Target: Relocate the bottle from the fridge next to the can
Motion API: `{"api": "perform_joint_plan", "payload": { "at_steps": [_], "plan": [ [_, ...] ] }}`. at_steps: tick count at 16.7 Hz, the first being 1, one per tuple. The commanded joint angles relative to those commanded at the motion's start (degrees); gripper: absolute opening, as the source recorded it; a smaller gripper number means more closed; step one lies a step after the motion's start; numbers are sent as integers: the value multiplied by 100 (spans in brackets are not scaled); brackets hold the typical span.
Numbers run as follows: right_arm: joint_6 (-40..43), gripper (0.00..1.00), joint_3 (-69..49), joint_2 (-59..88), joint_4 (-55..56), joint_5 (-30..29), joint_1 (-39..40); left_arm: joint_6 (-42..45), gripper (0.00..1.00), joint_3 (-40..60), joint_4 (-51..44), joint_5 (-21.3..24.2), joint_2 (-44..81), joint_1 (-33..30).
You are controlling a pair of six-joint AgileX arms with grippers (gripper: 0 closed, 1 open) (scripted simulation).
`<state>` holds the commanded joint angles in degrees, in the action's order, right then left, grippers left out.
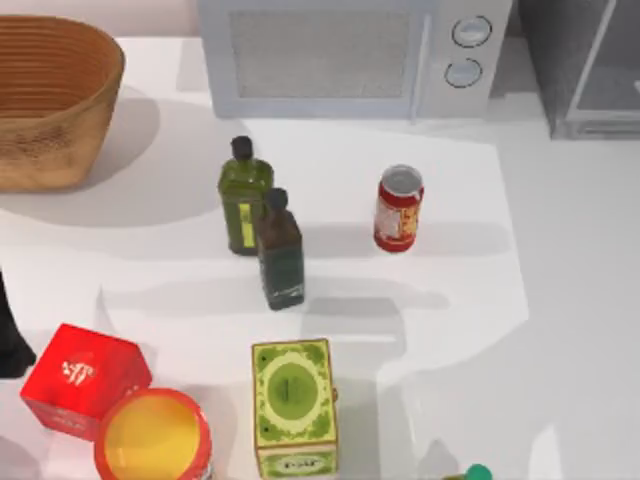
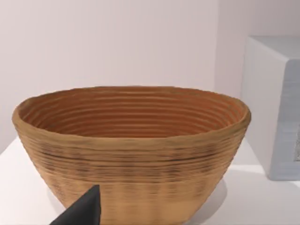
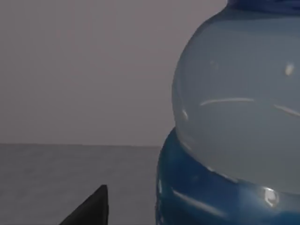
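Glossy opaque plastic bottle (image 3: 234,108); woven basket (image 2: 131,154)

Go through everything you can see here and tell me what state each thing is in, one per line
bottle: upright, close in front of the right wrist camera
can: upright on the table, top shut
olive bottle: upright, capped
dark green bottle: upright, capped
basket: upright, nothing inside
microwave: door shut
red tub: yellow lid on
green box: standing, closed
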<state>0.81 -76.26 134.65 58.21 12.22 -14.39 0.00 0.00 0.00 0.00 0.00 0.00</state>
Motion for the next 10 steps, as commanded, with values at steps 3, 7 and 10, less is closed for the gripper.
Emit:
{"api": "perform_joint_plan", "payload": {
  "at_steps": [3,7,10],
  "plan": [
    [1,100,-167,81,-94,-19,18,0,100,0,0,0,0,0],
    [1,85,-167,81,-94,-19,18,0,100,0,0,0,0,0],
    [1,62,-167,81,-94,-19,18,0,100,0,0,0,0,0]
  ]
}}
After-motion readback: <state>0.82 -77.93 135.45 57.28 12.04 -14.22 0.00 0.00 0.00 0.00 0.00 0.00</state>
